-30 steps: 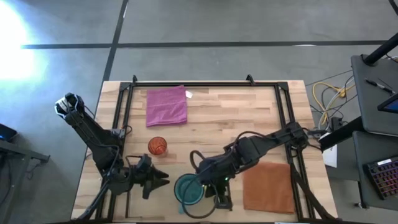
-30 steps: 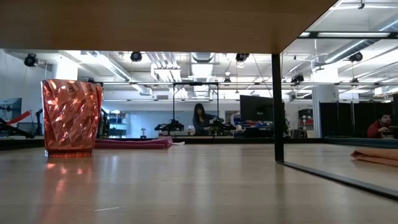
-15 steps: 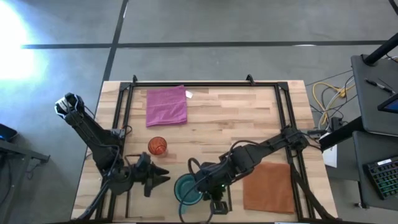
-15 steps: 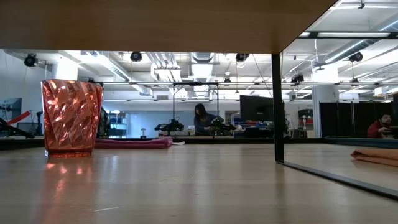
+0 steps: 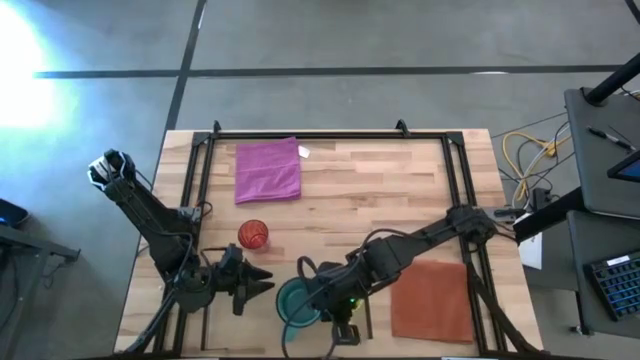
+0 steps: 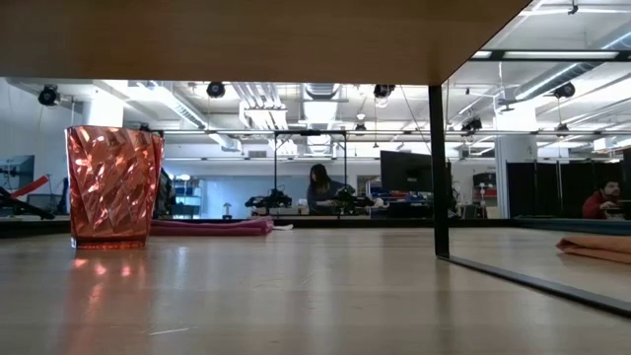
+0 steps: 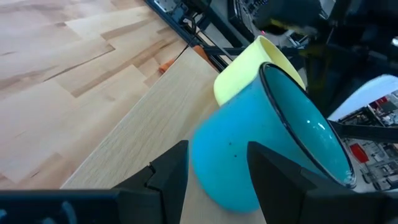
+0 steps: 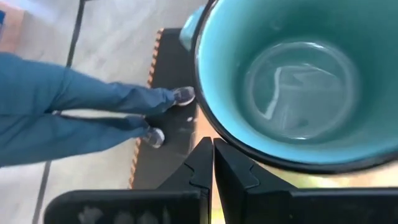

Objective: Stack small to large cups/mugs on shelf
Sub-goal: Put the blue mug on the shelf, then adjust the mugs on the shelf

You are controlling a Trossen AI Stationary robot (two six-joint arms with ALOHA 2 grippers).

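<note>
A teal mug (image 5: pixel 296 300) stands near the table's near edge on a pale board (image 7: pixel 124 143). A yellow mug (image 7: pixel 252 68) shows just behind it in the left wrist view; my right arm hides it from above. A faceted red-orange cup (image 5: pixel 253 234) (image 6: pixel 113 187) stands upright on its base, farther back and left. My left gripper (image 5: pixel 266 288) is open just left of the teal mug, with its fingers well above the table. My right gripper (image 8: pixel 212 163) is shut at the teal mug's right side. My right gripper is shut, and its fingertips (image 8: pixel 202 158) lie against the outer side of the teal mug's rim (image 8: pixel 208 124), coming from the table's right. Nothing shows between the fingers. I cannot tell for sure that they touch the rim. The mug's base is on the pale board.
A magenta cloth (image 5: pixel 268 170) lies at the far left of the table. A rust-brown mat (image 5: pixel 430 300) lies at the near right. A black frame (image 5: pixel 330 133) runs round the table, and a post (image 6: pixel 439 173) of it stands at the right. A person's legs (image 8: pixel 81 118) show beyond the near edge.
My right gripper has moved toward the table's left and near edges, closing in on the teal mug's right side. My left arm has kept still.
</note>
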